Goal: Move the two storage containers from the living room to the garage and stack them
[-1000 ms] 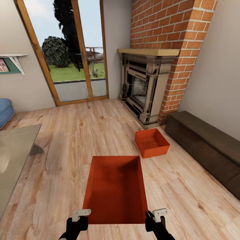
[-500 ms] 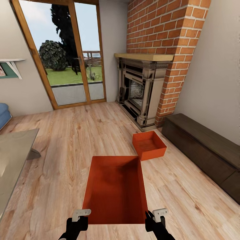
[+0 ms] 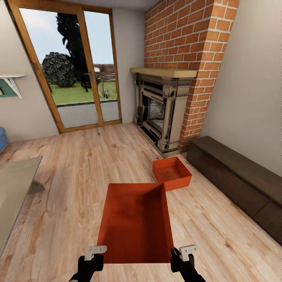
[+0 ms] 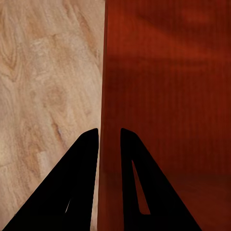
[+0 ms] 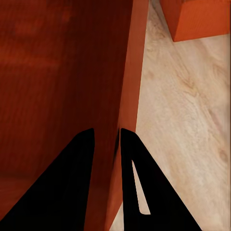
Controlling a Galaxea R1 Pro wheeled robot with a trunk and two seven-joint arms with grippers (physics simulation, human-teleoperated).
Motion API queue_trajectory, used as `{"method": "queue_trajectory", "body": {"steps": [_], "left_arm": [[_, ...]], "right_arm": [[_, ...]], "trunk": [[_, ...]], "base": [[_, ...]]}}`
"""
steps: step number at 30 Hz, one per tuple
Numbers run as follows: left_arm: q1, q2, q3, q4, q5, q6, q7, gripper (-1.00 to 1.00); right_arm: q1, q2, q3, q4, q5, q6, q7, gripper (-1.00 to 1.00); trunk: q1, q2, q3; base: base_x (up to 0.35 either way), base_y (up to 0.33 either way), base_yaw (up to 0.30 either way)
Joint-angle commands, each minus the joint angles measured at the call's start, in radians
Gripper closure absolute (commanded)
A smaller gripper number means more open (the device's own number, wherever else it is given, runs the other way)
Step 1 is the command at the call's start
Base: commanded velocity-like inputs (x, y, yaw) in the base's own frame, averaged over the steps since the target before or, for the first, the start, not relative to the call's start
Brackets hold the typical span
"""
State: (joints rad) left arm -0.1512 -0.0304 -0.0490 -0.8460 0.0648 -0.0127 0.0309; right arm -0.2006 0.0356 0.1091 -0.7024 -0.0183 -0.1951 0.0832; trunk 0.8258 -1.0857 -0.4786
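I hold one orange-red storage container (image 3: 135, 223) level above the living room's plank floor, long side pointing away from me. My left gripper (image 3: 94, 254) is shut on its left wall near the close corner, and my right gripper (image 3: 182, 252) is shut on its right wall. In the left wrist view the black fingers (image 4: 86, 159) straddle the thin wall of the container (image 4: 168, 96). The right wrist view shows the same pinch on the container (image 5: 62, 72), with the second container (image 5: 197, 19) beyond. That second container (image 3: 172, 172) sits on the planks ahead and to the right, by the fireplace.
A long dark brown bench (image 3: 235, 176) runs along the right wall. The ornate fireplace (image 3: 164, 105) and red brick chimney (image 3: 184, 35) stand ahead right. Wood-framed glass doors (image 3: 70, 66) are ahead left. A grey table (image 3: 15, 188) edges in at the left.
The whole picture has shifted: fireplace, doors and floor container slid leftward, so the camera moved. The held container and both grippers keep their place in the view.
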Motion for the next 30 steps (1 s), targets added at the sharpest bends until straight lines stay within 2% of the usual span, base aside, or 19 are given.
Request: {"method": "queue_trajectory", "body": {"steps": [1,8,23,30], "left_arm": [[-0.001,0.001,0.002,-0.002,0.001,-0.001,0.012,1.0],[-0.001,0.001,0.002,-0.003,0.001,-0.001,0.012,1.0],[-0.001,0.001,0.002,-0.003,0.001,-0.001,0.012,1.0],[-0.001,0.001,0.002,-0.002,0.001,-0.001,0.012,1.0]], "right_arm": [[0.0,0.0,0.003,0.003,0.001,-0.003,0.009,1.0],[0.0,0.0,0.003,0.003,0.002,-0.003,0.009,1.0],[0.0,0.0,0.003,0.003,0.003,-0.003,0.009,1.0],[0.0,0.0,0.003,0.003,0.003,-0.003,0.009,1.0]], "trunk": [[-0.004,0.007,0.004],[-0.031,0.056,0.036],[-0.088,0.161,0.084],[-0.115,0.21,0.115]], "base": [[0.0,0.0,-0.08],[0.0,0.0,-0.071],[0.0,0.0,-0.002],[0.0,0.0,0.0]]}}
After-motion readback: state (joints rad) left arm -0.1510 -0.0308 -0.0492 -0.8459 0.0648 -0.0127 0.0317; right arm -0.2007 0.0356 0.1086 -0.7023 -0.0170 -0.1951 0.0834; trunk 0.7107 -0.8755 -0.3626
